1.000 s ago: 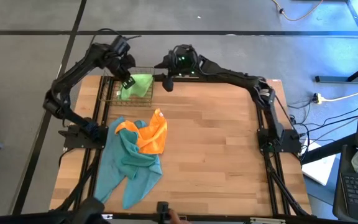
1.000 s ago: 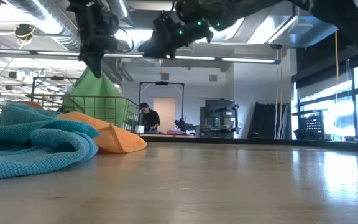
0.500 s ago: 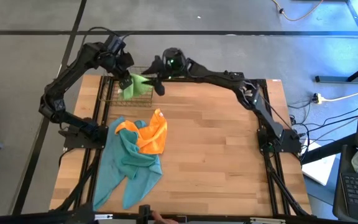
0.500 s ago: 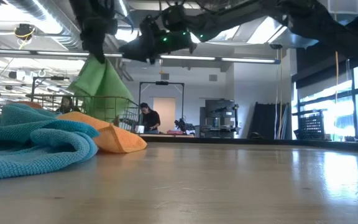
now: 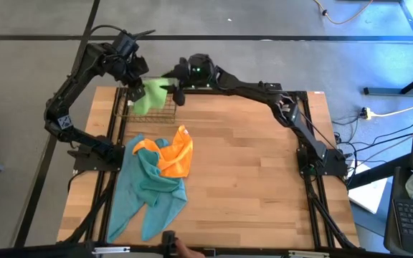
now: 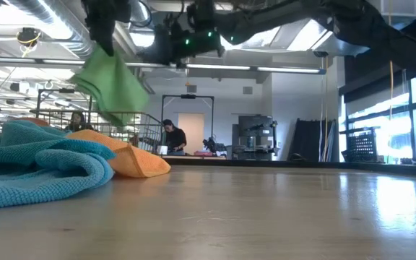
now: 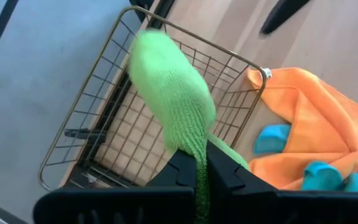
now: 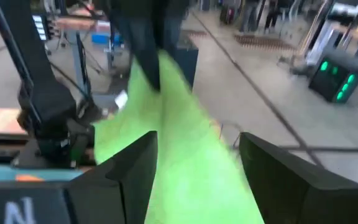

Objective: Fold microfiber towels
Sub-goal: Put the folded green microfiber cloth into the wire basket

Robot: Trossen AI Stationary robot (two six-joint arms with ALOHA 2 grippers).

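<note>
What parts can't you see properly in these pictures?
- High view: where the left tool pinches the green towel is hidden by the arm.
- Low view: the wire basket is mostly hidden behind the green towel and the orange towel.
- High view: how many teal towels lie in the pile; the folds overlap.
- Right wrist view: the green towel fills the space between the open right tool's fingers, blurred; touching or not is unclear.
</note>
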